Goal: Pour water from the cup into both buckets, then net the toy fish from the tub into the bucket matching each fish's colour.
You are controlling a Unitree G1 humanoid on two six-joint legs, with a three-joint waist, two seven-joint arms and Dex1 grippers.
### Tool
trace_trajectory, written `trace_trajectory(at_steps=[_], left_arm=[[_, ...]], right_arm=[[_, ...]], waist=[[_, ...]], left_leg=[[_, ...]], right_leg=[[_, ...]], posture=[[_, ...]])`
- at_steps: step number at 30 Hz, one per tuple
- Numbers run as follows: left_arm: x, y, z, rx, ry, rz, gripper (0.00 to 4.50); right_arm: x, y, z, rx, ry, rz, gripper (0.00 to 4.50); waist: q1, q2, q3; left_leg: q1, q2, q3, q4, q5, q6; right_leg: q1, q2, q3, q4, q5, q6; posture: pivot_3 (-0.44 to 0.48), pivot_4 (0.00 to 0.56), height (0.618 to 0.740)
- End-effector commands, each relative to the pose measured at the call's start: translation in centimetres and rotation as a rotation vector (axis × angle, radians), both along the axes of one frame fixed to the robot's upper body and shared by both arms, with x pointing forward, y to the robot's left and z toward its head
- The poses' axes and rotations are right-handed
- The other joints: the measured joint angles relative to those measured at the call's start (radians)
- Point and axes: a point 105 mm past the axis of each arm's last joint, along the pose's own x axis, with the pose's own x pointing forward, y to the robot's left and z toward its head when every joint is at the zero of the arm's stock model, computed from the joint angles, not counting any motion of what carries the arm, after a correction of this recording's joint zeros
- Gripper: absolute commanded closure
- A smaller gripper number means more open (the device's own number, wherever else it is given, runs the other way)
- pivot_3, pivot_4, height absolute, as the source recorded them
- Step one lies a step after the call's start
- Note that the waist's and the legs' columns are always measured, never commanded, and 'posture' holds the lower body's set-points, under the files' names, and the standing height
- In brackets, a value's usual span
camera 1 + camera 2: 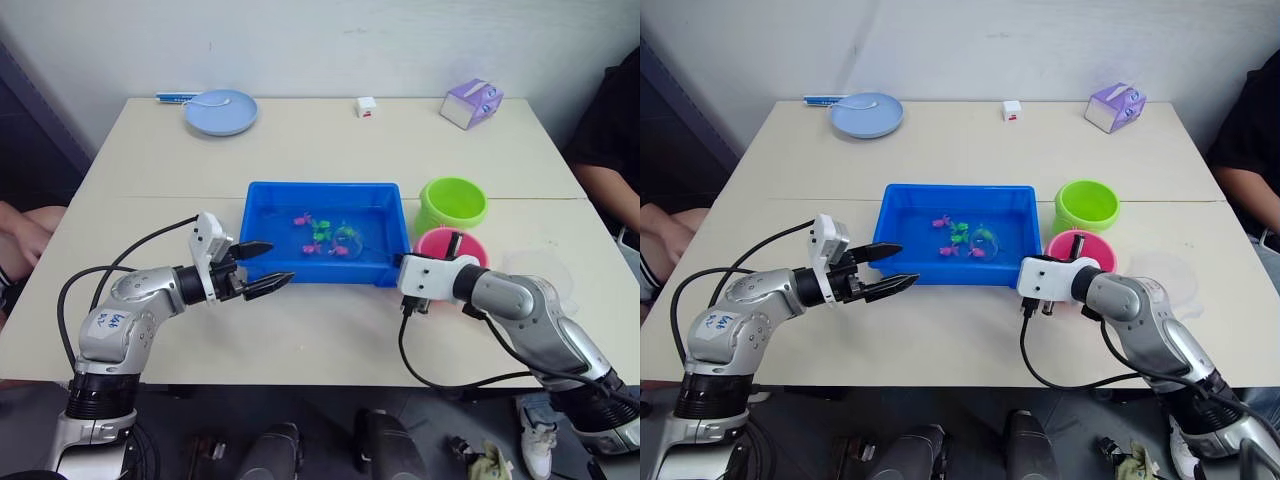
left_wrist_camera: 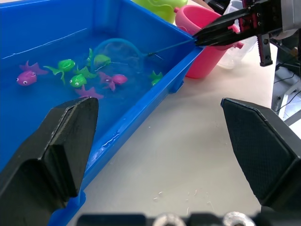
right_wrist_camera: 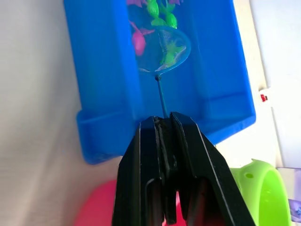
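A pale beige table stood against a white wall and took up most of the frame. At its centre sat the blue tub, holding water and the toy fish, a loose cluster of magenta and green ones near the tub's middle.

In the lower left of the frame the left gripper hovered over bare tabletop just beside the tub's near left corner. Its two black fingers were spread wide apart and held nothing.

In the lower right the right gripper reached toward the tub's near right corner. Its fingers were pressed together on the thin blue handle of the net. The handle ran over the tub's rim, and the round blue hoop lay down in the water among the fish. A green fish showed within the hoop's outline and a magenta one at its edge; whether either was actually inside the mesh could not be told.

Right of the tub stood the green bucket, and just in front of it the pink bucket, partly hidden by the right arm. The clear cup stood right of the pink bucket, mostly behind that arm.

Along the far edge of the table sat a pale blue plate at upper left, a small white cube at centre, and a purple tissue box at upper right.
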Motion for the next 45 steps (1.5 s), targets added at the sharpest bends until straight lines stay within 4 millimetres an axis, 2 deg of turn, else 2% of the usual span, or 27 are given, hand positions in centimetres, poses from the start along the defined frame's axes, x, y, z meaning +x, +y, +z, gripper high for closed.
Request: trace_trajectory(at_steps=[1,4,8,13,21,27,30,33,39,42,45], left_arm=[[-0.2,-0.7,1.2,-0.013,-0.056,-0.03,0.0],[-0.1,-0.8,1.2,-0.019,-0.056,-0.034,0.0],[-0.1,-1.0,1.2,-0.027,-0.056,-0.044,0.0],[-0.4,-1.7,1.4,-0.059,-0.044,-0.092,0.0],[-0.7,-4.8,1.9,-0.093,-0.049,-0.23,0.0],[-1.1,-7.3,2.0,-0.098,-0.044,-0.362,0.0],[-0.9,-8.3,2.1,-0.111,-0.042,-0.408,0.0],[-0.6,-8.8,2.1,-0.113,-0.042,-0.435,0.0],[0.1,-9.9,2.0,-0.117,-0.048,-0.483,0.0],[0.3,-10.1,2.1,-0.123,-0.053,-0.492,0.0],[0.4,-10.2,2.1,-0.124,-0.057,-0.496,0.0]], right_arm=[[-0.3,0.3,1.5,0.139,0.019,-0.022,3.71],[-0.7,0.6,1.9,0.33,0.132,-0.067,3.71],[-1.3,0.3,2.0,0.456,0.231,-0.104,3.71],[-2.1,-0.2,2.9,0.566,0.272,-0.141,3.71],[-5.4,-2.2,5.5,0.659,0.171,-0.204,3.71],[-7.6,-6.4,7.5,0.655,-0.022,-0.396,3.71],[-9.2,-8.7,8.0,0.588,-0.101,-0.495,3.71],[-10.3,-9.8,8.0,0.49,-0.137,-0.541,3.71],[-11.6,-10.9,7.7,0.076,-0.213,-0.516,3.71],[-11.9,-10.9,7.2,-0.227,-0.284,-0.427,3.71],[-12.2,-10.9,6.4,-0.419,-0.327,-0.335,3.71]], waist=[[0.0,0.0,0.0],[0.0,0.0,0.0],[0.002,0.0,0.0],[0.002,0.0,0.0],[0.005,0.0,0.0],[0.005,0.0,0.0],[0.008,0.0,0.0],[0.007,0.0,0.0],[0.004,0.0,0.0],[0.006,0.0,0.0],[0.006,0.0,0.0]], left_leg=[[0.0,0.0,0.0,0.0,0.0,0.0],[0.0,0.0,0.0,0.0,0.0,0.0],[0.0,0.0,0.0,0.0,0.0,0.0],[0.0,0.0,-0.001,0.0,0.0,0.0],[-0.001,0.0,-0.002,0.0,0.0,0.0],[-0.001,0.0,-0.002,0.0,0.0,0.0],[-0.001,0.0,-0.002,0.0,0.0,0.0],[0.0,-0.001,-0.001,0.0,0.0,0.0],[0.001,0.0,0.0,-0.001,0.0,0.0],[0.001,0.0,0.001,-0.001,0.0,0.0],[0.001,-0.001,0.001,-0.001,0.0,0.0]], right_leg=[[0.0,0.0,0.0,0.0,0.0,0.0],[0.0,0.0,0.0,0.0,0.0,0.0],[0.0,0.0,0.0,0.0,0.0,0.0],[0.0,0.0,0.0,0.0,0.0,0.0],[0.001,0.0,-0.002,0.0,0.0,0.0],[0.001,0.0,-0.002,0.0,0.0,0.0],[0.001,0.0,-0.001,0.0,0.0,0.0],[0.001,0.0,-0.001,0.0,0.0,0.0],[0.001,0.001,0.001,0.0,0.0,0.0],[0.001,0.001,0.001,0.0,0.0,0.0],[0.001,0.001,0.002,0.0,0.0,0.0]], posture=[[0.0,0.15,0.74],[0.0,0.15,0.74],[0.0,0.15,0.74],[0.0,0.15,0.74],[0.0,0.15,0.74],[0.0,0.15,0.74],[0.0,0.15,0.74],[0.0,0.15,0.74],[0.0,0.15,0.74],[0.0,0.15,0.74],[0.0,0.15,0.74]])
